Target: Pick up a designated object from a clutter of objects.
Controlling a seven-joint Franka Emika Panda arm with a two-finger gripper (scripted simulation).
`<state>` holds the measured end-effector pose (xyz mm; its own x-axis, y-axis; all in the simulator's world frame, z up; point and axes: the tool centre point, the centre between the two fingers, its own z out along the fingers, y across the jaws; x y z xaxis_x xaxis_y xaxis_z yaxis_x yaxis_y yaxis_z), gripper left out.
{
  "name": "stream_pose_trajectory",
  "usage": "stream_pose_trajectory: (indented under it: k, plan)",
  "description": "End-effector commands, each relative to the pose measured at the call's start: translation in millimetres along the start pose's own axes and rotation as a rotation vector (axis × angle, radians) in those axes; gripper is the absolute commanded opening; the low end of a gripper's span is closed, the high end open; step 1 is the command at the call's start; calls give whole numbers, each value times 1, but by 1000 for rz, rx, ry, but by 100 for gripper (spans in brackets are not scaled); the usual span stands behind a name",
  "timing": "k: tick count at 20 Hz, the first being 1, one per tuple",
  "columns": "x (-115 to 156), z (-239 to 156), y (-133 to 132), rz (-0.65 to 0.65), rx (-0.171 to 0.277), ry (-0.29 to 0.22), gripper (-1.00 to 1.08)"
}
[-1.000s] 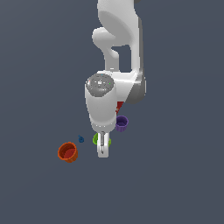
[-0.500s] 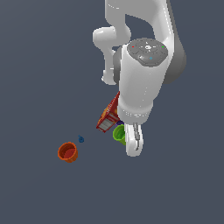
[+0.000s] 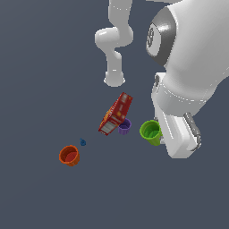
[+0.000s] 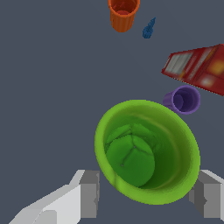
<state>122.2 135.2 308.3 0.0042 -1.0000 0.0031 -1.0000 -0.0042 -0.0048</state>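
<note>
Arm swung nearer since before, gripper (image 4: 146, 194) pinching glossy round lime-green cup (image 4: 146, 151), boxy red carton (image 3: 116, 114) tilted

Simulated test scene, flat featureless grey ground (image 3: 40, 201), smooth white rendered robot arm (image 3: 117, 40)

Grey floor (image 3: 40, 67) carries carton (image 3: 115, 114), orange cup (image 3: 69, 155), purple cup (image 3: 125, 127).

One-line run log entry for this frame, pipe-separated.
phase: grasp/lift | end effector: fingers straddle lime-green cup, contact unclear | red carton: tilted, beside purple cup | orange-red cup: apart
</note>
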Motion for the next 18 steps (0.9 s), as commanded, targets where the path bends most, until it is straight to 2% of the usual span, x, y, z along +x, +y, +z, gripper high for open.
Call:
stream_pose_trajectory:
  k: [1, 9, 18]
  plan:
    - [-15, -15, -4, 0, -1, -1, -100]
    - [-50, -49, -16, -1, -3, -2, -100]
    - [-68, -67, -23, -2, -4, -3, -100]
